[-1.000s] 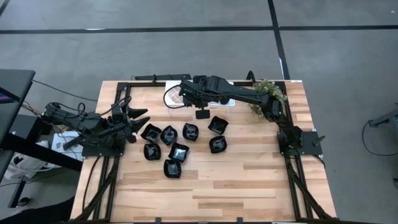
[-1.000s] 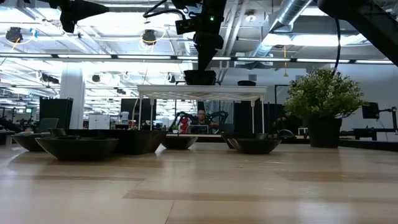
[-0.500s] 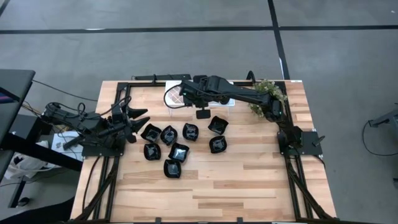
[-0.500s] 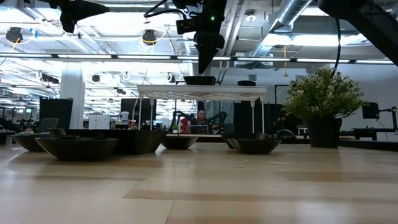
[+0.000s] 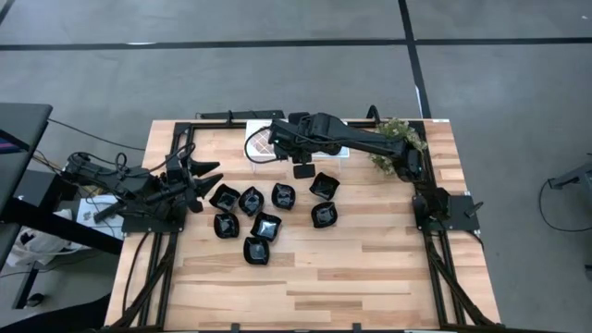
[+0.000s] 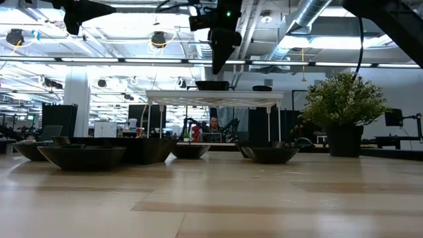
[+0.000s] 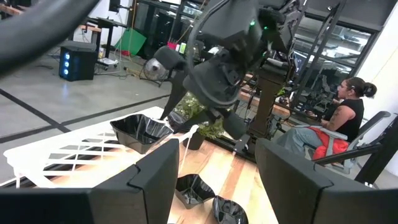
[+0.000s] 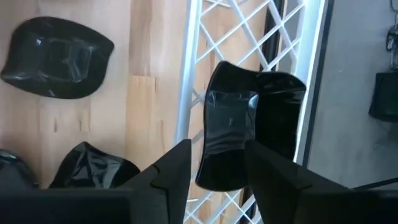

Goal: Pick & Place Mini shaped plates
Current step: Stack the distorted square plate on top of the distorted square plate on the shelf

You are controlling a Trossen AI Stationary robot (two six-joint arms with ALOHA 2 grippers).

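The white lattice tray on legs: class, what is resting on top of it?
One glossy black mini plate sits on the white lattice tray, near its edge, below the open right gripper. The arm covers part of the tray from above.

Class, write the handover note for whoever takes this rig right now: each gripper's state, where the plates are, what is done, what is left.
Right gripper: open, above the white tray, holding nothing.
Left gripper: open, waiting at the table's left edge.
Plates: one plate rests on the tray under the right gripper's fingers. Eight plates sit clustered on the table.
Done: one plate placed on the tray.
Left: the eight on the table, presumably bound for the tray too.
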